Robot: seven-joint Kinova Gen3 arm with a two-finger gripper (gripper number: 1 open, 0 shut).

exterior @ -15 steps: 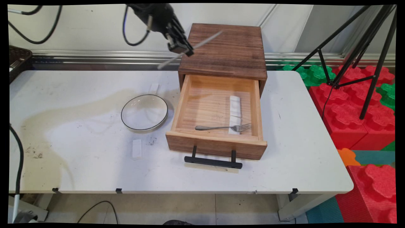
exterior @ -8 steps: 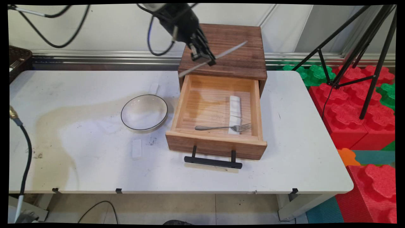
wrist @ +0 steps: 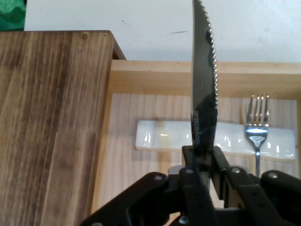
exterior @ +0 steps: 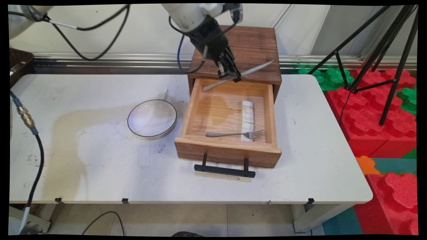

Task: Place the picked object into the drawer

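1. Nearest me on the tabletop [exterior: 300, 180] a small white block [exterior: 144, 156] lies flat, and just behind it sits a shallow white plate [exterior: 152, 118] with a dark rim. Both are well apart from my pincer.
2. To the right of the plate stands a wooden box whose drawer [exterior: 228, 151] is pulled fully out, its black handle [exterior: 224, 170] facing me, so the inside is open from above.
3. In the drawer's front part a fork [exterior: 235, 134] lies crosswise, its tines propped on the near end of a white cutlery rest [exterior: 247, 115] that runs front to back. I judge the rest is there to keep utensil heads off the wood.
4. Above the drawer's far edge hangs my pincer [exterior: 230, 75], clamped tight on a serrated knife [exterior: 238, 75] near the middle of its length. The knife sticks out on both sides, tilted up to the right.
5. In the hand view the blade [wrist: 205, 94] points straight away from the closed fingers [wrist: 225, 172], flat side showing, with the rest directly below it and the fork tines off to its right; the knife is clear of both.
6. Farthest back is the dark wooden box top [exterior: 240, 50], with nothing on it.
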